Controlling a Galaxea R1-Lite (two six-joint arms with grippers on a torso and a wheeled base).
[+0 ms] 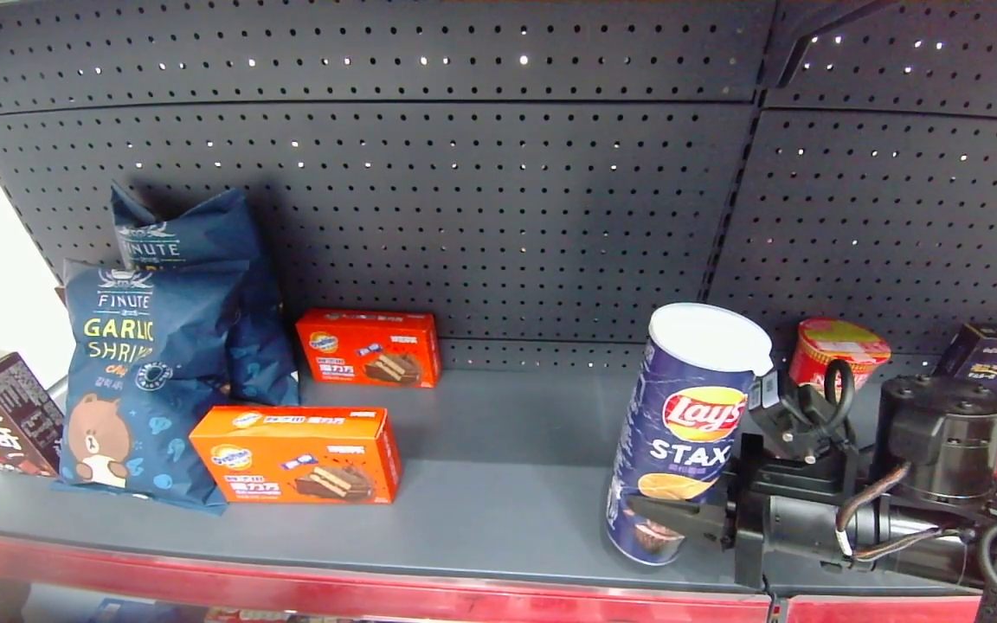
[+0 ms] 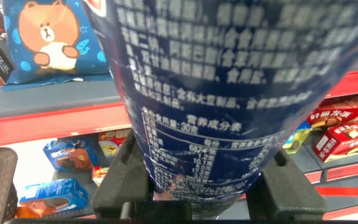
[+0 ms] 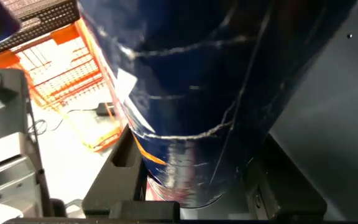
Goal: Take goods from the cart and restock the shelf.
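A tall dark blue chips can point(image 1: 689, 433) with a white lid stands tilted on the grey shelf point(image 1: 498, 484), towards its right front. My right gripper point(image 1: 672, 519) is shut on the can's lower part from the right. In the right wrist view the can point(image 3: 191, 93) sits between the right gripper's point(image 3: 191, 186) black fingers. My left gripper point(image 2: 207, 193) is shut on a second dark blue printed can point(image 2: 229, 93), held in front of the shelf and lower than it.
Two orange snack boxes point(image 1: 299, 454) point(image 1: 369, 346), blue chip bags point(image 1: 144, 381) and a brown box point(image 1: 1, 420) fill the shelf's left. A red cup point(image 1: 840, 346) and a dark box point(image 1: 996, 359) stand behind the right arm. An orange cart point(image 3: 67, 81) is beside it.
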